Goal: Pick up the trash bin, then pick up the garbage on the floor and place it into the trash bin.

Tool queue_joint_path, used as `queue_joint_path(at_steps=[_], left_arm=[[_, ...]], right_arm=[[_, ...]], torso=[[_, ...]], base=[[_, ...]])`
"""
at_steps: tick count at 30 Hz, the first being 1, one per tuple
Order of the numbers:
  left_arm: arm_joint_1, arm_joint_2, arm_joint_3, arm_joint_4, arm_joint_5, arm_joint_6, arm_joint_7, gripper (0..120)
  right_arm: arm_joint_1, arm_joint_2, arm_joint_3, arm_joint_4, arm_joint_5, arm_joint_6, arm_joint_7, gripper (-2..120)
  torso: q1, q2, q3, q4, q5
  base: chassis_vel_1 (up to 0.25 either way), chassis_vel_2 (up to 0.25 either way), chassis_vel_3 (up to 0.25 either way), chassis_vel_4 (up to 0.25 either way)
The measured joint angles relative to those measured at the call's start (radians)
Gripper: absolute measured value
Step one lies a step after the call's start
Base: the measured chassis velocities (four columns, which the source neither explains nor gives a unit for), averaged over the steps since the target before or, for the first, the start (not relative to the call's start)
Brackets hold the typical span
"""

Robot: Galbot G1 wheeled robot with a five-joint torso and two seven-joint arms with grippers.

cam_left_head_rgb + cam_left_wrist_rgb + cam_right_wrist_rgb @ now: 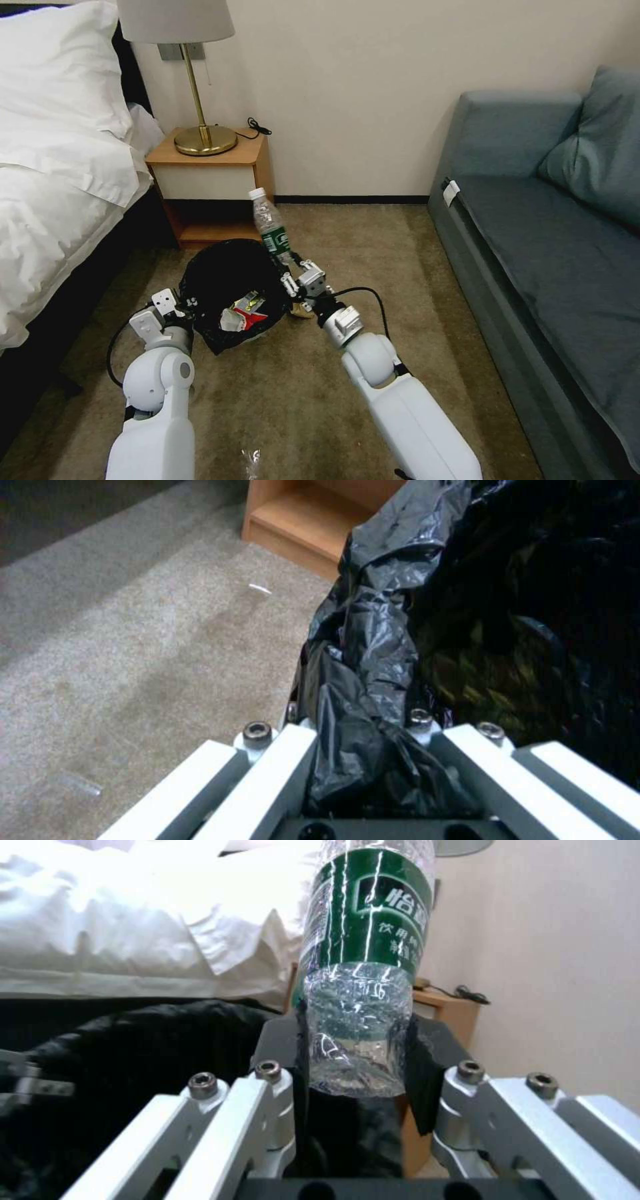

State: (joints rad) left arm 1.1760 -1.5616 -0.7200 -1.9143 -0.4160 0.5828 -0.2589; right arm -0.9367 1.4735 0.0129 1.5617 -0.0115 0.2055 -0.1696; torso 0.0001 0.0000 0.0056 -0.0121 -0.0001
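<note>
The trash bin (pixel 220 277), draped in its black bag, is in front of me with its mouth tilted toward the head camera. My left gripper (pixel 181 303) is shut on its near-left rim, and bunched black liner (pixel 363 740) is pinched between the fingers. Inside lie a red-and-white carton (pixel 245 320) and a shiny wrapper (pixel 251 300). My right gripper (pixel 291 264) is shut on the base of a clear plastic bottle (pixel 268 223) with a green label (pixel 363 920). The bottle stands cap-up over the bin's far right rim. A tan scrap (pixel 304 311) peeks out beside the right wrist.
A wooden nightstand (pixel 213 177) with a brass lamp (pixel 203 137) stands just behind the bin. The bed (pixel 60 173) is on the left and a grey-blue sofa (pixel 547 227) on the right. Open carpet lies between them, with a small clear scrap (pixel 252 460) near my base.
</note>
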Motion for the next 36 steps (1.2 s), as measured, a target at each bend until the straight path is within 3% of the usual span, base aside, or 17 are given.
queue_joint_path(at_steps=[14,17,29,31,36], left_arm=[[0.001,-0.015,0.003,0.007,0.012,-0.004,0.003,3],[0.003,-0.017,0.004,0.004,0.012,-0.004,0.003,3],[-0.001,-0.017,0.004,0.004,0.013,-0.004,0.003,3],[-0.003,-0.016,0.003,0.004,0.013,-0.003,0.002,3],[-0.004,-0.016,0.003,0.005,0.012,-0.002,0.002,3]], right_arm=[[-0.029,0.008,-0.067,-0.039,-0.067,0.047,-0.017,28],[-0.028,0.013,-0.068,-0.052,-0.077,0.055,-0.017,44],[-0.026,0.026,-0.073,-0.061,-0.079,0.058,-0.015,80],[-0.023,0.026,-0.071,-0.062,-0.078,0.058,-0.014,95],[-0.02,0.028,-0.067,-0.064,-0.075,0.058,-0.013,99]], torso=[[0.0,0.0,0.0,0.0,0.0001],[0.0,0.0,0.0,0.0,0.0001],[0.0,0.0,0.0,0.0,0.0001],[0.0,0.0,0.0,0.0,0.0],[0.0,0.0,0.0,0.0,0.0]], base=[[0.0,0.0,0.0,0.0],[0.0,0.0,0.0,0.0],[0.0,0.0,0.0,0.0],[0.0,0.0,0.0,0.0],[0.0,0.0,0.0,0.0]])
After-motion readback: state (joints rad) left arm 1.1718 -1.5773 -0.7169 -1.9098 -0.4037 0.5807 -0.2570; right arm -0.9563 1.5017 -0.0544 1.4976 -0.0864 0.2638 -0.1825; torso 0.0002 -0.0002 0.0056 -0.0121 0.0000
